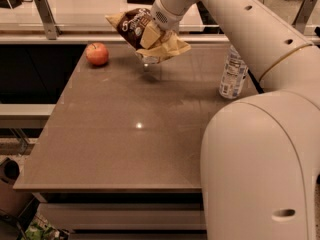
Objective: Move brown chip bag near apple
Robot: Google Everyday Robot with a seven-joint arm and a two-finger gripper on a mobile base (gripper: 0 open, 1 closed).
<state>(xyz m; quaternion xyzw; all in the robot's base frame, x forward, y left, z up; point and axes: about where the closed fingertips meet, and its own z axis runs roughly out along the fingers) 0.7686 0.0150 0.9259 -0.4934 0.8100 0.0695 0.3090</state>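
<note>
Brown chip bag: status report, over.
Gripper opening on brown chip bag, lifted off table. Apple at far left corner, apart from bag. Water bottle on opposite side, not in the way.

Glossy brown table (125, 149), pale counter (90, 4) behind

The gripper (151, 35), above the smooth glossy table (120, 154), is releasing the crinkled brown chip bag (132, 26).

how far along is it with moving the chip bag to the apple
Done: the brown chip bag is lifted off the table. In hand: the hand is opening to release it just above the table, apart from the apple. Left: finish letting it go onto the table beside the apple.
</note>
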